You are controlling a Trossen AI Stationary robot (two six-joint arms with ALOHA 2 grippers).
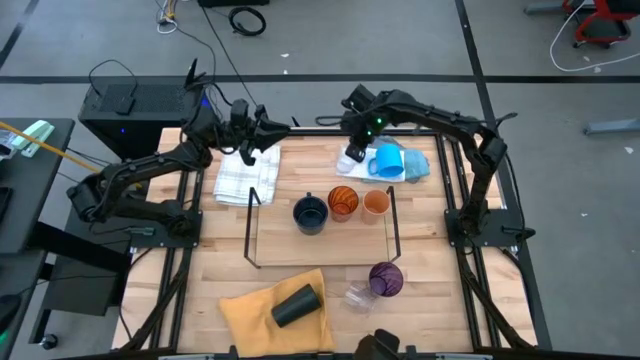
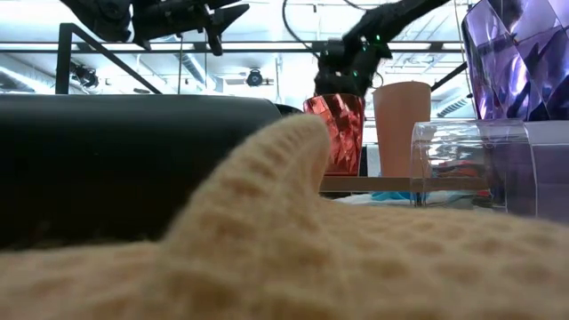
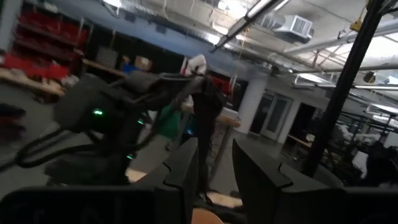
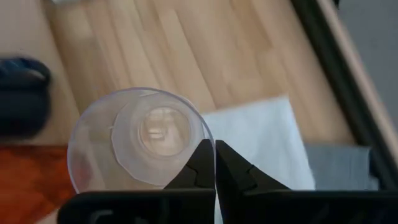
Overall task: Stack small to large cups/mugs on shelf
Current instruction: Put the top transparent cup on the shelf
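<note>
The shelf (image 1: 320, 243), a light-wood board in a black wire frame, carries a dark navy mug (image 1: 310, 213), a ribbed orange cup (image 1: 342, 202) and a plain orange cup (image 1: 376, 203). My right gripper (image 1: 351, 158) is behind the shelf, beside the bright blue mug (image 1: 388, 160), and is shut on a small clear glass (image 4: 137, 140). My left gripper (image 1: 274, 128) hovers open over the checked white cloth (image 1: 247, 172). In front of the shelf a purple cup (image 1: 386, 278) stands and another clear glass (image 1: 358, 295) lies on its side. A black cup (image 1: 295, 305) lies on its side on the yellow cloth (image 1: 250, 315). My right gripper pinches the clear glass by its rim (image 4: 200, 138), one finger inside the wall and one outside. The fingers come from above, pointing down. The glass stays upright with its mouth up; its base is off the table.
The blue mug lies on a pale folded cloth (image 4: 261, 143) near the table's far right corner. Black frame rails (image 1: 455, 190) run along both table sides. Bare wood shows between the shelf and the yellow cloth. In the low view the yellow cloth and black cup (image 2: 107, 160) block most of the table.
</note>
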